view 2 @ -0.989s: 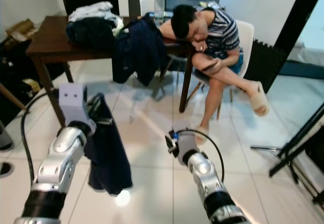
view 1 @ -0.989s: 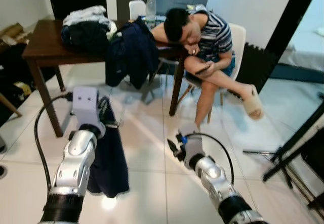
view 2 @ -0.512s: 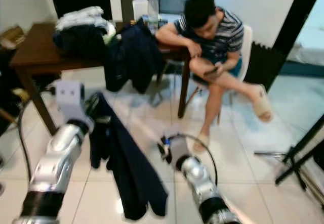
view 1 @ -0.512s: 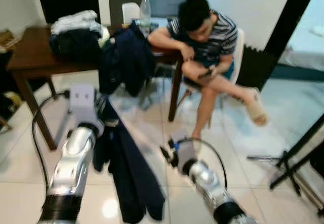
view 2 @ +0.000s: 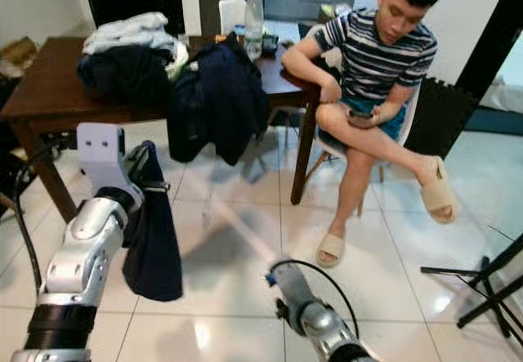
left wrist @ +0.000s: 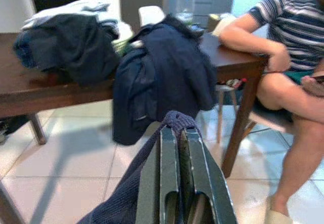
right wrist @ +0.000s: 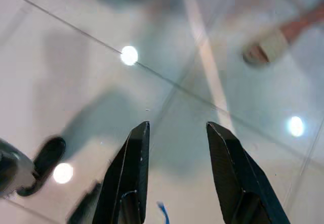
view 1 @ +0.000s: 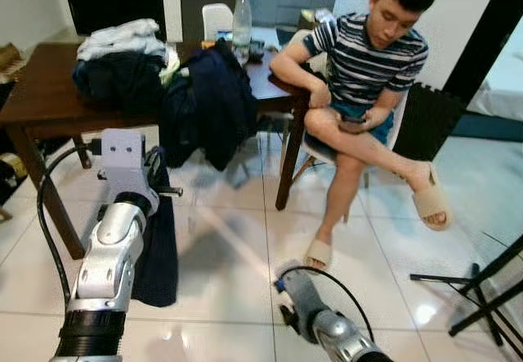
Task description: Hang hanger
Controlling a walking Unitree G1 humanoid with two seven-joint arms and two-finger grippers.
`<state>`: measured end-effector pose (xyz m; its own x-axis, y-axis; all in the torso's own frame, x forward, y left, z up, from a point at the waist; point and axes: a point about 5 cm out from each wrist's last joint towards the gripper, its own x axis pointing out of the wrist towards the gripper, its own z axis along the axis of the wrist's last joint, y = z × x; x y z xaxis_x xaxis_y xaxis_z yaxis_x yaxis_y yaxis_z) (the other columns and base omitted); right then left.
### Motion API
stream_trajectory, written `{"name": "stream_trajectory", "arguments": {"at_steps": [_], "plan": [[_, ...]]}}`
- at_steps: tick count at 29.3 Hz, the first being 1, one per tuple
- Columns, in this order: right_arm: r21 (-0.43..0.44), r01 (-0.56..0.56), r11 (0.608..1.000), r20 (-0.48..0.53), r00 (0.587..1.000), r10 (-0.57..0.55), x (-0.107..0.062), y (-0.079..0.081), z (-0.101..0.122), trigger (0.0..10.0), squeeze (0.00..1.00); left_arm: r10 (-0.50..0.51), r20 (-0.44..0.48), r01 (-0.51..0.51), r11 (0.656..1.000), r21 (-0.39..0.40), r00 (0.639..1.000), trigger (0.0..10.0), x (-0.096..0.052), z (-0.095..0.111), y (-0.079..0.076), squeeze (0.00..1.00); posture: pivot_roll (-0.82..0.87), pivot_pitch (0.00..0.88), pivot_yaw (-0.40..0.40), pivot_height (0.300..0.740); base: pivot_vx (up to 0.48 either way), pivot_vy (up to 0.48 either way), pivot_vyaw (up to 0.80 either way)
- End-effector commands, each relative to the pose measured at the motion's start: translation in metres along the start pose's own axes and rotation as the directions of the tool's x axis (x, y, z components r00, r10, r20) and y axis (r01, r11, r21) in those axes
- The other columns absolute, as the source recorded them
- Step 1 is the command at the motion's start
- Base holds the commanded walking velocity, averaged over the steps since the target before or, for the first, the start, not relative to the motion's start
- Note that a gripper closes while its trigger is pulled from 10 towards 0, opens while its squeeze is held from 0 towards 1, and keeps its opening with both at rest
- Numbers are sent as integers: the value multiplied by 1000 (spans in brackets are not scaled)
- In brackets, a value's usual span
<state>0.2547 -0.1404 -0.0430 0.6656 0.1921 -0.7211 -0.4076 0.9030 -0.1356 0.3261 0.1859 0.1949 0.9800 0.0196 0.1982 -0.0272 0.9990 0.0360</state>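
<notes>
right gripper (right wrist: pixel 174 148): sitting at the bottom middle of the head views, pointing down at the white tile floor (view 1: pixel 221 239). Fingers are spread apart with nothing between them, so it's basically idling.

left gripper (left wrist: pixel 178 133): lower left of the head views, arm raised. Fingers are pinched together on a dark navy garment (view 1: pixel 158 239), and the cloth is hanging down from it above the floor.

hanger: honestly can't make out the hanger itself. There's a small metal bit sticking out beside the gripper in the left eye view that might be its hook, but I wouldn't swear to it. If it's there, it's buried in the garment the left gripper is clamping.

table (view 1: pixel 49 105): dark wood, upper left of frame, past the gripper. Another navy jacket (view 1: pixel 204 100) is draping off its front edge, with a pile of clothes (view 1: pixel 122 55) on top and a water bottle (view 1: pixel 241 15) further back.

person (view 1: pixel 368 76): sitting on a chair at the upper right, looking down at a phone, legs crossed.

stand (view 1: pixel 482 288): black legs poking in at the lower right edge, could be a rack but can't tell.

step in hand: looks like the carry stage, load gripped and not hung yet.

next move: my guess is it's needing to find a rail or rack first, then walking over there with the grip staying tight and keeping clear of the person's legs.
</notes>
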Motion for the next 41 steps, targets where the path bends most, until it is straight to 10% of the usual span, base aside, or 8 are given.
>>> {"name": "stream_trajectory", "arguments": {"at_steps": [1,41], "plan": [[41,31,999,-37,999,-29,-1,-4,-8,10000,0,-3,21,2,1000,20,1000,10000,1,7,3,0,102,0,-89,740,398,0,0],[160,57,985,-174,984,-29,-12,-12,-48,10000,0,-56,159,40,994,101,986,10000,23,71,14,0,130,0,-87,740,394,0,-76]]}}
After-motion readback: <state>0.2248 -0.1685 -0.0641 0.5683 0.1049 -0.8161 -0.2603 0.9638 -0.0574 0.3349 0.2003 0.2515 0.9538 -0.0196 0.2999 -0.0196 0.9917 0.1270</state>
